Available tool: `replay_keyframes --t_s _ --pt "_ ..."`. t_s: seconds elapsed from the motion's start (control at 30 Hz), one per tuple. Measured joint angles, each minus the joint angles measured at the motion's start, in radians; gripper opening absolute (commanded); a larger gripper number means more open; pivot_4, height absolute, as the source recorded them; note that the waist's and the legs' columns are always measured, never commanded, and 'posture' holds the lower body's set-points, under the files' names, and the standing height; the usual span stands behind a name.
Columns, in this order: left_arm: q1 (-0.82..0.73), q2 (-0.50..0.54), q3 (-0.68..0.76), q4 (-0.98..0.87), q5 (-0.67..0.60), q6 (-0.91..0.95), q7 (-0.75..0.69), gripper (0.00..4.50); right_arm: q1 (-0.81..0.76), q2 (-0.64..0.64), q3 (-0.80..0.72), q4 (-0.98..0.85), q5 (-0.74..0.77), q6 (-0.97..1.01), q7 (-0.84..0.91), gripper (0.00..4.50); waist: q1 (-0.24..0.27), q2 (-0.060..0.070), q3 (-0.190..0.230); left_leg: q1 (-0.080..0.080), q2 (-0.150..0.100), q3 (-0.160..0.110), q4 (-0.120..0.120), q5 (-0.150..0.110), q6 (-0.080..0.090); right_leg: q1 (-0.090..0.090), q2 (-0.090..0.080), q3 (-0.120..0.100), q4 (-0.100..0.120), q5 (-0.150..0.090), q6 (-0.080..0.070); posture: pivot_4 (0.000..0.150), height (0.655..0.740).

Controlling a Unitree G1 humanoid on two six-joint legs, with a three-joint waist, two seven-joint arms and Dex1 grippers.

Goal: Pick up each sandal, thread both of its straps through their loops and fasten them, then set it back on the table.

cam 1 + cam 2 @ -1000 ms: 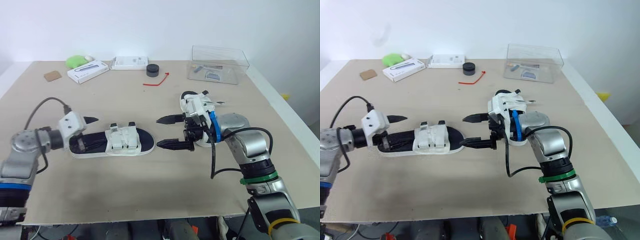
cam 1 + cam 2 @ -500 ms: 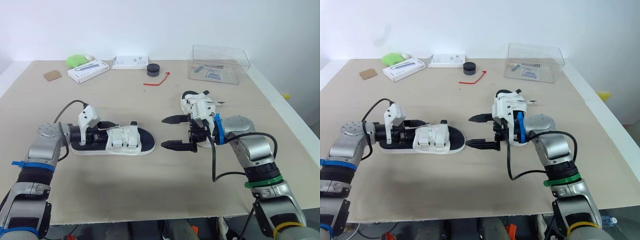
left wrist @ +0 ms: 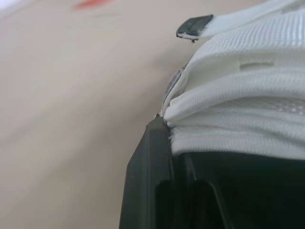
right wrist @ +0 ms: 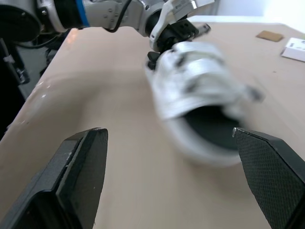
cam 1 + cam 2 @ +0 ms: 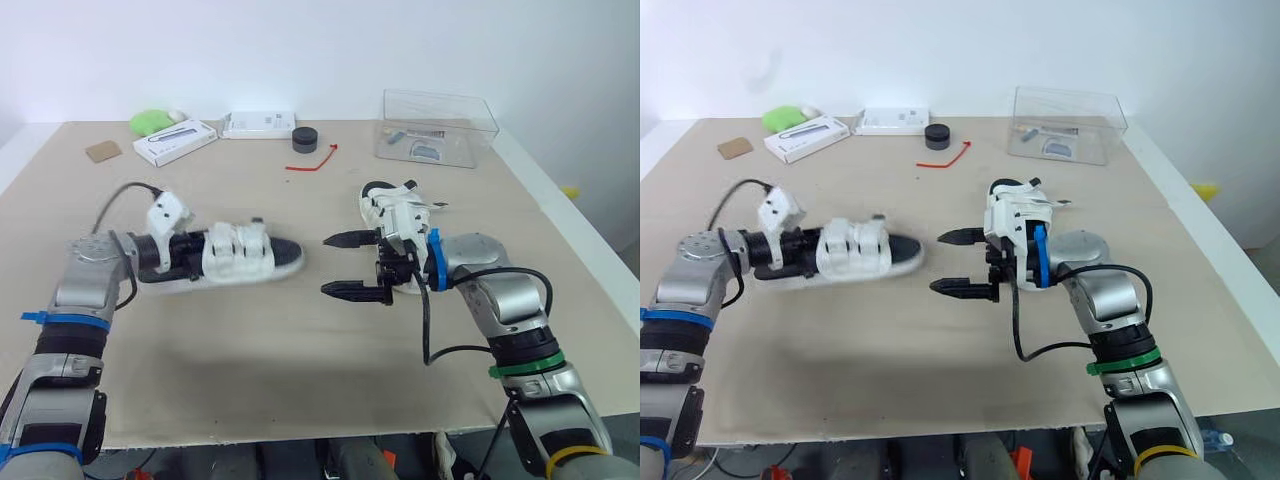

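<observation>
Looks like a robotics lab: bare white wall point(image 5: 300, 50), plain beige desk point(image 5: 250, 345), clear plastic box point(image 5: 438, 126) well beyond the right pincer point(image 5: 324, 266).

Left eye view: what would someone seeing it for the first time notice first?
The white sandal stands out on the left, gripped at the rear edge of its straps by the left claw and seemingly lifted just off the table. Facing its toe, the right claw hovers wide open at mid-table, with a second sandal partly hidden behind its wrist.
</observation>
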Motion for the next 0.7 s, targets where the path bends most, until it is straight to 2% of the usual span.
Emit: replay_keyframes --t_s 0.1,0.23,0.27,0.33,0.47,0.57,0.7 --pt "0.018 0.006 0.059 -0.059 0.026 0.073 0.152 0.01 -0.003 0.007 0.003 0.001 -0.004 0.000 -0.011 4.50 0.000 0.000 0.000 0.000 0.000 -0.001 0.000 0.000 0.000 0.000 -0.001 0.000 0.000 0.000 -0.001 0.150 0.7261" --pt "0.059 -0.008 0.103 -0.099 0.112 0.198 0.427 0.01 -0.027 0.038 0.029 0.015 -0.020 -0.010 -0.018 4.50 0.000 0.000 0.000 -0.001 0.000 -0.004 0.000 0.000 0.000 -0.001 -0.002 0.000 0.000 0.002 0.000 0.150 0.7261" --pt "0.061 -0.030 0.132 -0.099 0.133 0.241 0.518 0.01 -0.038 0.046 0.041 0.024 -0.029 -0.016 -0.025 4.50 0.001 0.000 0.000 -0.002 -0.001 -0.005 0.000 0.000 0.000 -0.001 -0.003 -0.001 0.000 0.002 0.000 0.150 0.7261" --pt "0.059 -0.056 0.157 -0.099 0.142 0.282 0.606 0.01 -0.047 0.057 0.044 0.033 -0.037 -0.025 -0.032 4.50 0.006 0.000 0.000 -0.003 -0.002 -0.006 0.001 0.000 0.000 -0.001 -0.004 -0.002 0.000 0.003 0.001 0.150 0.7261" --pt "-0.004 -0.188 0.222 -0.081 0.170 0.354 0.859 0.01 -0.068 0.073 0.048 0.059 -0.061 -0.049 -0.045 4.50 0.017 -0.001 0.000 -0.008 -0.004 -0.010 0.006 0.000 -0.001 -0.001 -0.009 -0.008 0.000 0.004 0.002 0.150 0.7261" --pt "-0.094 -0.228 0.239 0.003 0.177 0.347 0.970 0.01 -0.080 0.082 0.050 0.068 -0.069 -0.060 -0.049 4.50 0.017 -0.001 0.000 -0.009 -0.005 -0.012 0.009 0.000 -0.001 0.000 -0.011 -0.011 0.000 0.006 0.002 0.150 0.7261" --pt "-0.161 -0.235 0.229 0.107 0.177 0.299 1.002 0.01 -0.083 0.085 0.050 0.083 -0.082 -0.069 -0.053 4.50 0.010 -0.001 0.000 -0.009 -0.006 -0.010 0.010 0.000 -0.001 0.000 -0.013 -0.012 0.000 0.007 0.004 0.150 0.7261"
